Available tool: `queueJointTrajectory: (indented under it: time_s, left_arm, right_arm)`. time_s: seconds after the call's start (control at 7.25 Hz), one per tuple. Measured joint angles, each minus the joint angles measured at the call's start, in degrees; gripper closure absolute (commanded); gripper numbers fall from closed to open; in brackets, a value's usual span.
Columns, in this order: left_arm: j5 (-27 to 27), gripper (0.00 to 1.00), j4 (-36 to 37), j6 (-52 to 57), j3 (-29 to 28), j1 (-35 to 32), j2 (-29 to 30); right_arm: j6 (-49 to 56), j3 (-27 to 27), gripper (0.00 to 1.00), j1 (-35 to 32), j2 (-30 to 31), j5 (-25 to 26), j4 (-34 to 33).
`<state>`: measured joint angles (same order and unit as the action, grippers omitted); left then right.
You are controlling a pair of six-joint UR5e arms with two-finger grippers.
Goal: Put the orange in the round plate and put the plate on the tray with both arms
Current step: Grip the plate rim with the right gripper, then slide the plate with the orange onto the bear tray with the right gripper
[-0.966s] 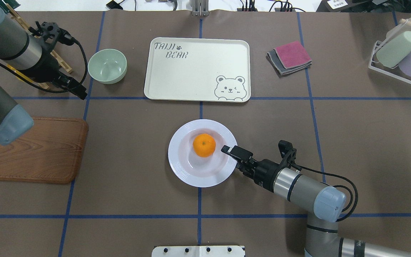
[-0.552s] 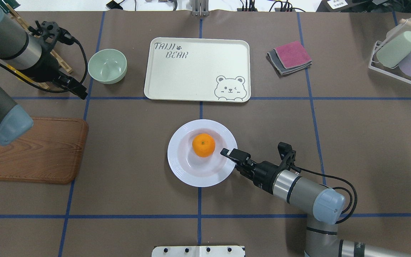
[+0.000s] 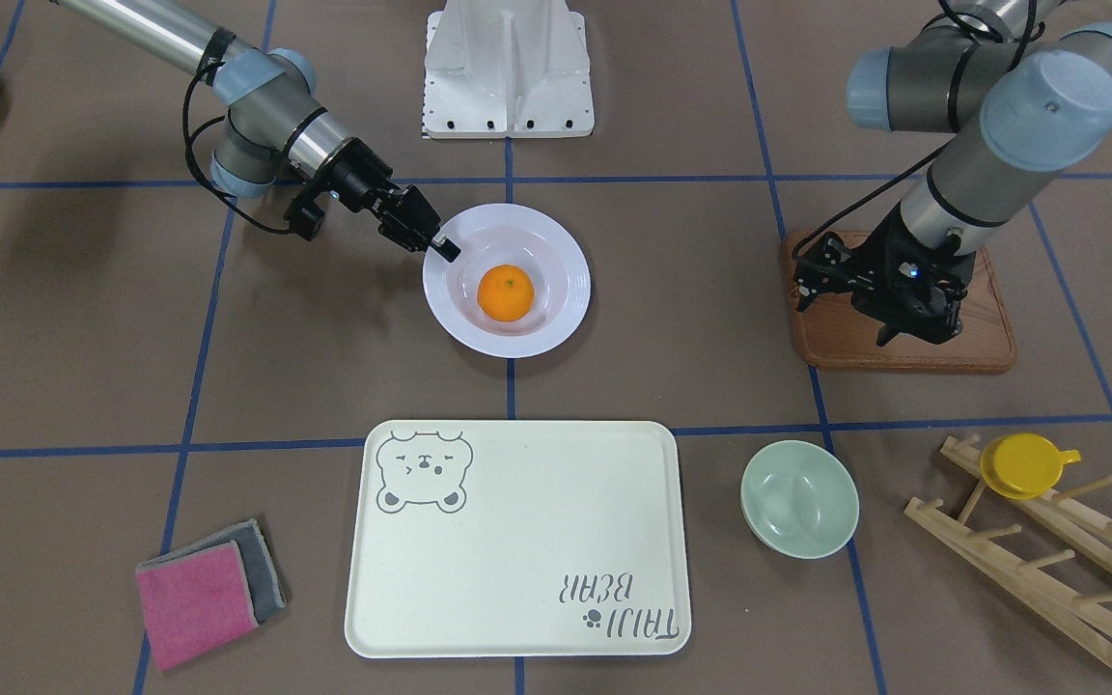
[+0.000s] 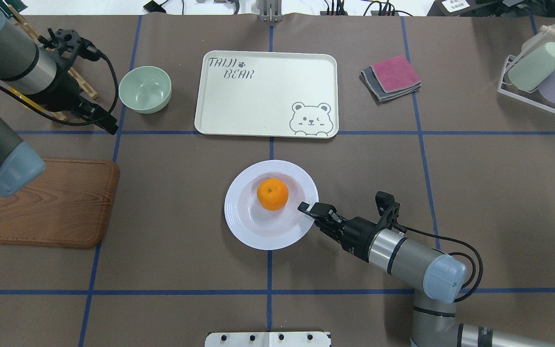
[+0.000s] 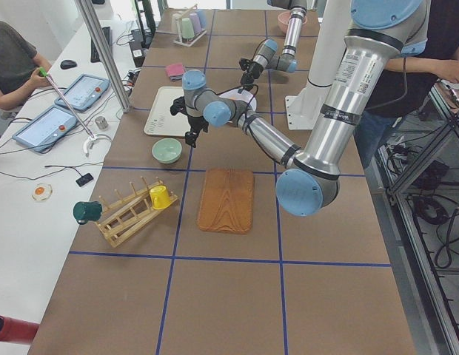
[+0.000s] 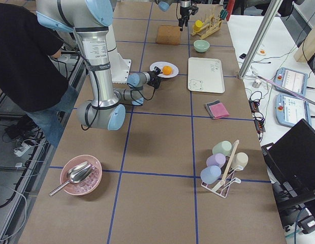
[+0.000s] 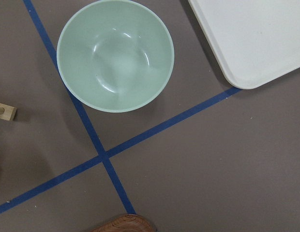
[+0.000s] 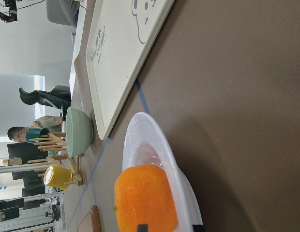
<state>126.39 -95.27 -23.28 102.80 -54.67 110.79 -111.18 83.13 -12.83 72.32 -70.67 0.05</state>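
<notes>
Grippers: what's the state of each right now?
Left gripper: open, empty.
Right gripper: fingers at the round plate rim; partly open; closing or not, cannot tell.

1. Bare table (image 4: 176, 193) is noted between the round plate (image 4: 239, 231) and the wooden board (image 4: 51, 207); the plate's left rim is unobstructed.
2. The plate's right rim is taken up by the right gripper (image 4: 305, 207); its well is partly filled by the orange (image 4: 272, 194).
3. An open strip is seen between plate and tray (image 4: 258, 106); the tray's face is unoccupied.
4. The tray is flanked by a green bowl (image 4: 145, 89), left, and folded cloths (image 4: 393, 77), right.
5. The left gripper (image 4: 111, 129) is hung near the bowl.
</notes>
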Motion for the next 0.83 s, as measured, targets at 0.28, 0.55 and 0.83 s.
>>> queueJointTrajectory:
  time_s: [0.28, 0.55, 0.83]
  left_arm:
    - [0.0, 0.01, 0.0, 0.0, 0.0, 0.0, 0.0]
    - [0.0, 0.01, 0.0, 0.0, 0.0, 0.0, 0.0]
    - [0.0, 0.01, 0.0, 0.0, 0.0, 0.0, 0.0]
  right_arm:
    - [0.0, 0.1, 1.0, 0.0, -0.1, 0.0, 0.1]
    - [0.1, 0.2, 1.0, 0.0, -0.1, 0.1, 0.1]
    - [0.1, 0.2, 1.0, 0.0, -0.2, 1.0, 0.2]
